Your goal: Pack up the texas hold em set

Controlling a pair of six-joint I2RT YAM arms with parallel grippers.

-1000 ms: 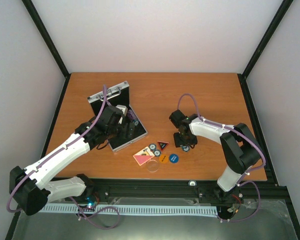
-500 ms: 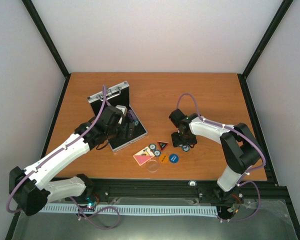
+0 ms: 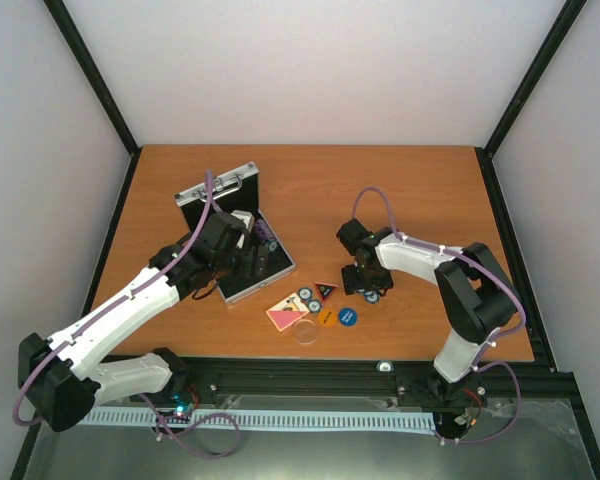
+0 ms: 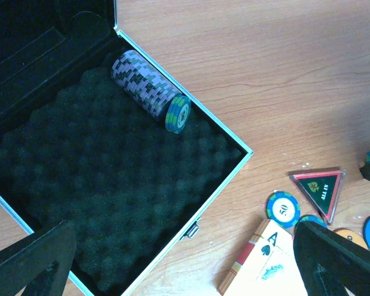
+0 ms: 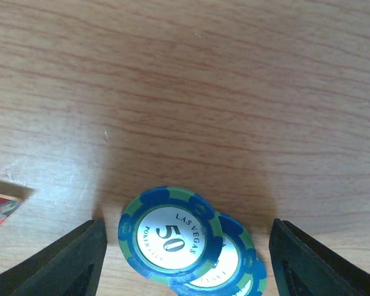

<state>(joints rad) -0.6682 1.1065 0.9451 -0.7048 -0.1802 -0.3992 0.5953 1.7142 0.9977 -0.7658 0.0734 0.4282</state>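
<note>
Fingers (image 5: 61, 262) of the right gripper (image 5: 184, 246) stand apart, astride three chips (image 5: 170, 237).
The three overlapping chips lie on the table (image 5: 234, 92), between the spread tips, and neither tip touches them. The overlap runs roughly across the gap, so closing would likely squeeze the chips together. The case (image 4: 111, 185) lies open well to the left, a chip roll (image 4: 149, 89) along its edge. The left gripper (image 4: 185, 262), spread wide and empty, hovers over it, much nearer.

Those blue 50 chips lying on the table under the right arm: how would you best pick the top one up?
Probably by its rim, from straight above. The top chip lies flat on the table, half over a second chip, so only opposite edges offer a hold. The right gripper straddles it, open.
</note>
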